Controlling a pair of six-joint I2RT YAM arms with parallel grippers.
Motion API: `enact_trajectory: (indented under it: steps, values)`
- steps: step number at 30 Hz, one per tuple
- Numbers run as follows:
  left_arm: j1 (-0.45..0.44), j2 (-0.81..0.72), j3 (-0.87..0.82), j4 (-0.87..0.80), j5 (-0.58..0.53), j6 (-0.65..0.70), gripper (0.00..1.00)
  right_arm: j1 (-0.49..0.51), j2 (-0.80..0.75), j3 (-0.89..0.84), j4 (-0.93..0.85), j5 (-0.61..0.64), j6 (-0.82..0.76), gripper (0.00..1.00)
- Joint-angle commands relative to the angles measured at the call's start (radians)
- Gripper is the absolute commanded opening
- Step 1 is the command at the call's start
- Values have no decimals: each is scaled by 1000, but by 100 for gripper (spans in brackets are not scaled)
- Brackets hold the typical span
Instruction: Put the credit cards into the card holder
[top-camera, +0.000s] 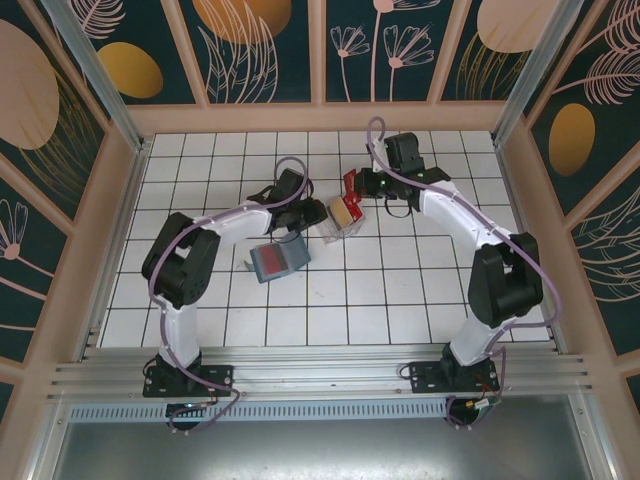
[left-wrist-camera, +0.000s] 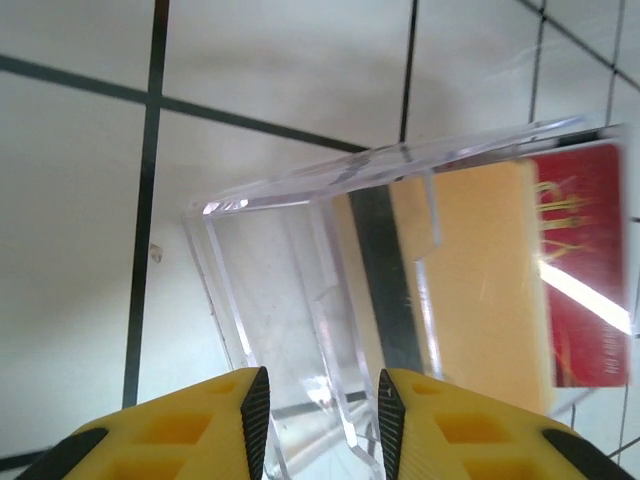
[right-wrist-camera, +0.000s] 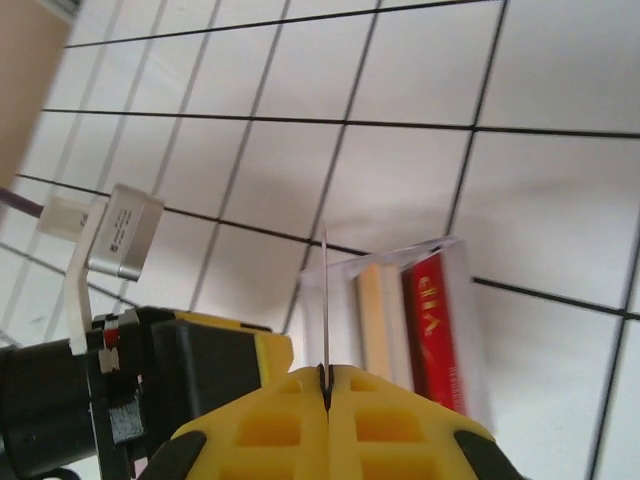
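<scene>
Right gripper (right-wrist-camera: 325, 372) first: fingers pressed together on a thin card (right-wrist-camera: 323, 290), seen edge-on, its long axis rising straight out of the fingertips; its colour can't be read from the wrist; from above that gripper (top-camera: 358, 185) sits just beyond the clear tray (top-camera: 335, 222), toward the table's far edge. Past the fingertips, the tray (right-wrist-camera: 440, 250) carries a yellow-tan card (right-wrist-camera: 372, 310) and a red card (right-wrist-camera: 432, 320), upright on edge, side by side, faces parallel, long axes running away from the gripper.

Left gripper (left-wrist-camera: 322, 400) now: fingers apart, straddling a wall of the tray (left-wrist-camera: 270, 290); contact can't be judged; yellow-tan card (left-wrist-camera: 480, 290) and red card (left-wrist-camera: 585, 270) show through the clear plastic, off to its right.

Card holder (top-camera: 280, 262): flat on the white tiled table (top-camera: 400, 290), left of centre, slightly skewed, on the near side of the left gripper (top-camera: 310, 212), close beside the left arm.
</scene>
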Motion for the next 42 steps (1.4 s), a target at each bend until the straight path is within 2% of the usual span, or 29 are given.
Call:
enact_trajectory:
  steps: [1, 5, 10, 18, 22, 28, 42]
  values:
    - [0, -129, -47, -32, -91, 17, 37, 6, -49, -69, 69, -122, 64, 5]
    - [0, -229, -111, -87, -151, 35, 38, 30, -83, -127, 107, -166, 97, 6]
    - [2, -377, -276, -103, -209, 18, 38, 98, -84, -184, 161, -220, 136, 6]
    - [21, -582, -528, -143, -301, -35, 37, 237, 10, -208, 252, -243, 187, 6]
    - [67, -641, -639, -122, -263, -54, 37, 276, 52, -204, 289, -254, 206, 6]
    - [104, -614, -720, -53, -217, -62, 35, 310, 129, -175, 300, -244, 215, 6]
    - [114, -470, -721, 1, -217, -30, 21, 321, 241, -148, 335, -235, 237, 6]
